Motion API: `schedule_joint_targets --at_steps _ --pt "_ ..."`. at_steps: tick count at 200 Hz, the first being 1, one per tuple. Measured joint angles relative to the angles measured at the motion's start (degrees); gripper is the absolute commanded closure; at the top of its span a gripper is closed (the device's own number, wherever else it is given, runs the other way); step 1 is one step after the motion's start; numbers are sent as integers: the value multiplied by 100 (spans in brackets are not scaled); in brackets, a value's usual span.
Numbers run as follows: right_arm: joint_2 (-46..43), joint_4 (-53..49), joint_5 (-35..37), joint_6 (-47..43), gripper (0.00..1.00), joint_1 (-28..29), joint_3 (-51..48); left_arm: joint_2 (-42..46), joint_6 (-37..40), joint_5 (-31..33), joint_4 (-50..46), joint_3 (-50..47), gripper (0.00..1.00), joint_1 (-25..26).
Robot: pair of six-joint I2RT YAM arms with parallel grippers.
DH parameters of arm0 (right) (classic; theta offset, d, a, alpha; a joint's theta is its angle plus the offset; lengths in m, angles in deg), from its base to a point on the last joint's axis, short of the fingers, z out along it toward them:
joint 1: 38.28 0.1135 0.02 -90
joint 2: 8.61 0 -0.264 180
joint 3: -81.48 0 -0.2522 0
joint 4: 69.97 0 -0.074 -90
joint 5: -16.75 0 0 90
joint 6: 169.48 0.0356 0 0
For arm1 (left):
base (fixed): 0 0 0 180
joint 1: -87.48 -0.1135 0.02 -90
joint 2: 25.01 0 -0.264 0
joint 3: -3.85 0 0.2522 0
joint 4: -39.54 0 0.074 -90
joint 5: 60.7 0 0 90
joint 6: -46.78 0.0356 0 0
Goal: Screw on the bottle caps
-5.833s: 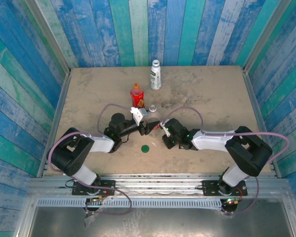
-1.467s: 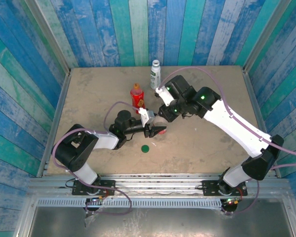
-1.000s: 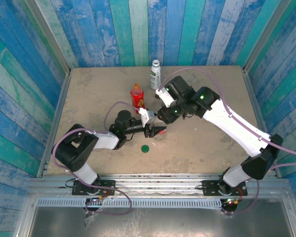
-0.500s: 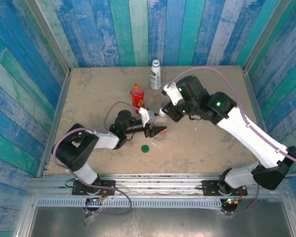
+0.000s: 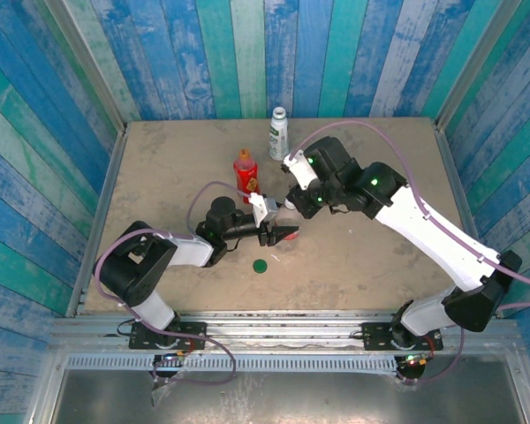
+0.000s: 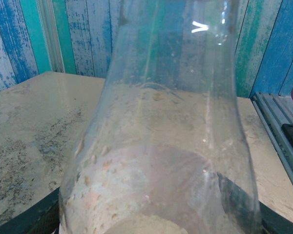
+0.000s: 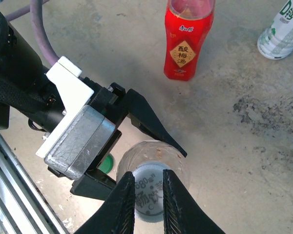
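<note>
The right pincer (image 7: pixel 147 176) pinches the white cap (image 7: pixel 149 194), which sits on the clear bottle (image 7: pixel 179 168) just under it. The left pincer (image 5: pixel 281 234) squeezes that bottle's sides. If the cap sits crooked, twisting could jam it or tip the bottle.

The far bottle (image 5: pixel 278 134) stands at the table's (image 5: pixel 371 177) far edge, with the middle bottle (image 5: pixel 245 170) nearer and leftward. The nearest bottle (image 7: pixel 178 163) — between the left gripper's (image 5: pixel 283 234) jaws — is nearer still, rightward. A cap (image 7: pixel 149 200) sits on it, in the right gripper (image 7: pixel 148 178); a loose cap (image 5: pixel 260 264) lies near-left.
</note>
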Motion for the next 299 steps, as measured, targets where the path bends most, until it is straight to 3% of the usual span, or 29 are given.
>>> schedule_joint_targets --at_steps 71,149,204,299 --pt "-184 249 11 92 79 -11 -286 0 13 -2 -2 2 33 2" --pt "-354 417 -240 328 61 -116 -356 0 20 -17 0 2 33 2" --pt "-643 785 -745 566 64 -704 -730 0 22 -20 -2 2 33 2" --pt "-332 1019 -1974 610 74 -1095 -920 0 22 -20 -2 2 33 0"
